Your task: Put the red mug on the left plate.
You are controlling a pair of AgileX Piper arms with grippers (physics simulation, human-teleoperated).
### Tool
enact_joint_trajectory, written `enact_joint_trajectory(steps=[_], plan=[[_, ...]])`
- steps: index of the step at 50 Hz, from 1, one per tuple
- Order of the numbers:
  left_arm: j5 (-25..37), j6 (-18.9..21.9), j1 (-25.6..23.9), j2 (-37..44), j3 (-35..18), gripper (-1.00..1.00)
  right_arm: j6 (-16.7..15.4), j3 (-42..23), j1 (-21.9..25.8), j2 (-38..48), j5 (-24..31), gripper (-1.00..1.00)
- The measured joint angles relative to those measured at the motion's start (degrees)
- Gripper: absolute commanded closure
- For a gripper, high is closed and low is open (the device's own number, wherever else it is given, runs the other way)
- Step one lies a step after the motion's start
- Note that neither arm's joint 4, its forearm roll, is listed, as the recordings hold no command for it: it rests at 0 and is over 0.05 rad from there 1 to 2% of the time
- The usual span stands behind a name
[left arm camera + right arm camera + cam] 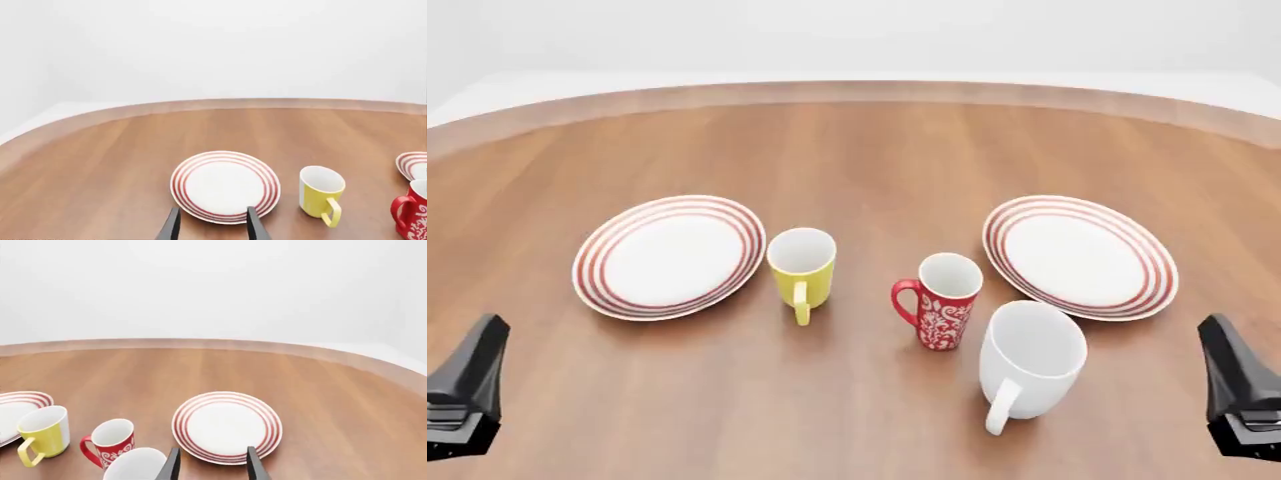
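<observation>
Red mug (940,301), tall floral cylinder, stands on woodgrain table (854,150).

Yellow mug (801,262), white mug (1030,360), right plate (1080,256)

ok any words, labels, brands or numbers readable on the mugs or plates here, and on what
None can be read.
Red mug: white floral pattern only, no letters.
Yellow mug and white mug: plain.
Left plate and right plate: red rings only.
</observation>
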Motion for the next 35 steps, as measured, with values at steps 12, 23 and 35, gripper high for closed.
enact_joint_trajectory(steps=[12, 23, 35], plan=[[-0.3, -0.5, 0.0, 0.5, -0.2, -1.00, 0.0, -0.1, 0.2, 0.0, 0.1, -1.00], [0.2, 0.4, -1.2, 0.4, -0.8, -1.00, 0.0, -0.1, -0.1, 0.1, 0.1, -1.00], [1.3, 2.2, -4.9, 3.0, -3.8, -1.00, -0.1, 0.0, -0.4, 0.3, 0.2, -1.00]])
